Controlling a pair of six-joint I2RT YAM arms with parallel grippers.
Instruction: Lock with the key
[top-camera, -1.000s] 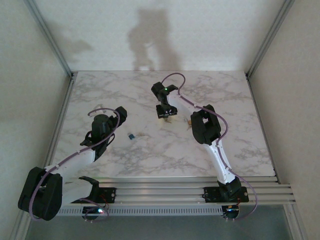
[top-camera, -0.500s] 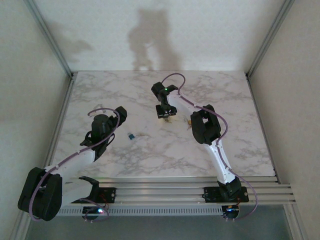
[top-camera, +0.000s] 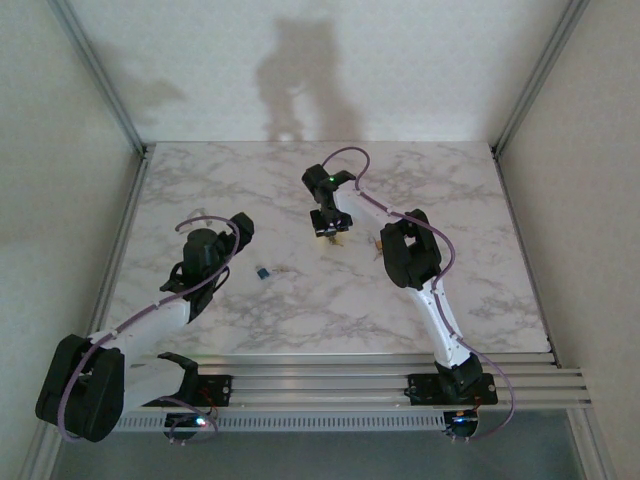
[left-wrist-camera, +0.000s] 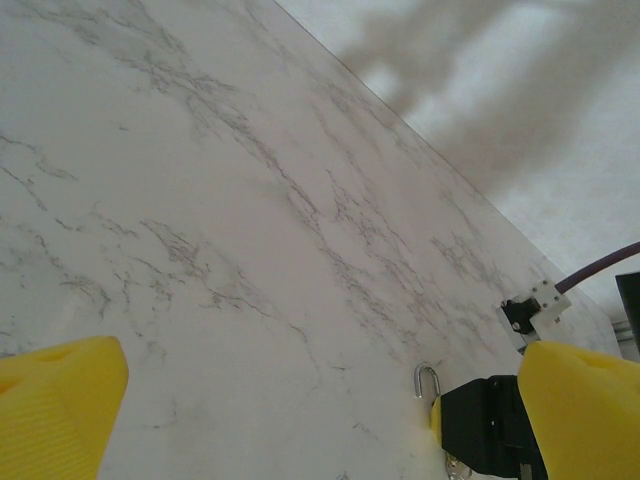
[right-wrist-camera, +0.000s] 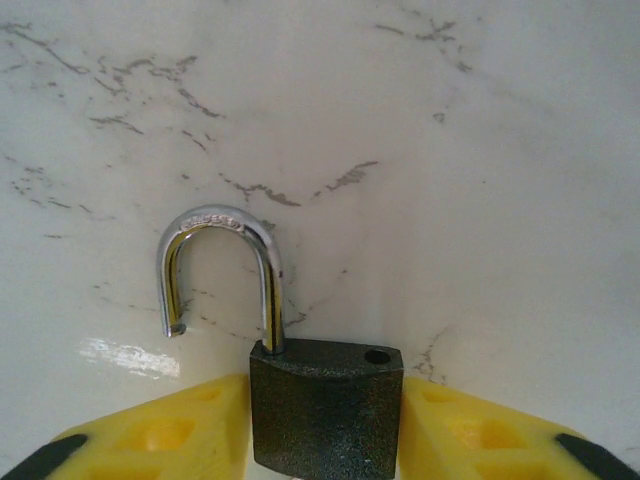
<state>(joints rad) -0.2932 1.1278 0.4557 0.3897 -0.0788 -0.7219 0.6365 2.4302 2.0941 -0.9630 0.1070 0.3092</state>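
Marble tabletop (top-camera: 480, 290) carries the padlock (right-wrist-camera: 325, 410) a little toward twelve o'clock of centre, its shackle (right-wrist-camera: 215, 225) sprung open. At three and nine o'clock the right fingers (right-wrist-camera: 160, 440) pinch its dark body. It looks heavy and rigid, and those textured flanks seem the best hold. At eight o'clock of it lies the small, light key (top-camera: 263, 271). The left fingers (left-wrist-camera: 60, 400) hang spread wide.
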